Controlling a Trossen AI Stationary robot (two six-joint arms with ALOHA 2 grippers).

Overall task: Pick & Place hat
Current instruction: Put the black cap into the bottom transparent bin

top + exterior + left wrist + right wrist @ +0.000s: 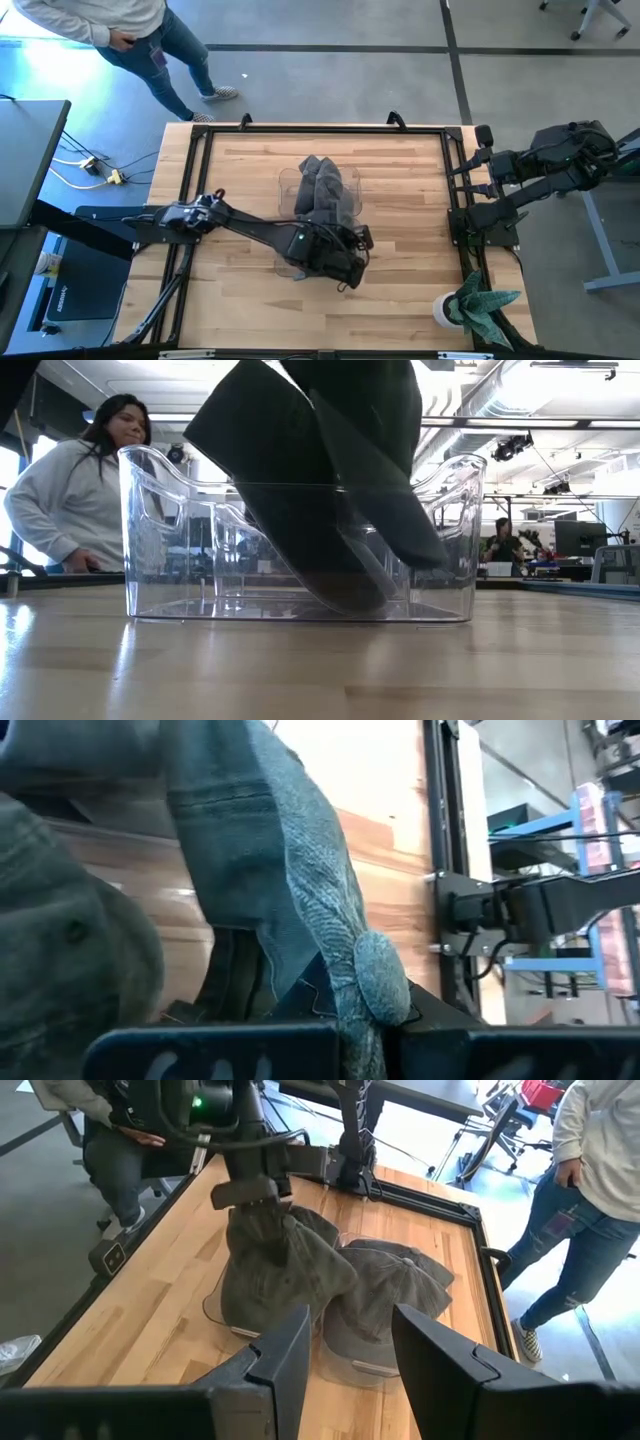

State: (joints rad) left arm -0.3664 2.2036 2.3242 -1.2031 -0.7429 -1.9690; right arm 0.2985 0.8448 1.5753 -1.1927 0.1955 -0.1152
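A clear plastic bin (288, 186) (140, 540) stands mid-table. My left gripper (343, 258) (252, 1188) hovers over the bin's near end, shut on a grey cap (275, 1270) (300, 480) that hangs down into the bin. A second grey cap (395, 1295) (322, 188) lies in the far part of the bin, resting on its floor. My right gripper (350, 1350) is open and parked at the table's right edge (490, 165), far from both caps. My left gripper pinches the grey cap's crown between its two fingers, right beside the top button (380, 982). It comes from above, slanting down. The cap hangs slack below the fingers, and its lower end (345, 592) reaches the bin's floor.
A black frame rail (455, 190) borders the wooden table. A potted plant (472, 305) stands at the near right corner. One person stands beyond the far left corner (150, 40), and another sits behind the table (90, 490).
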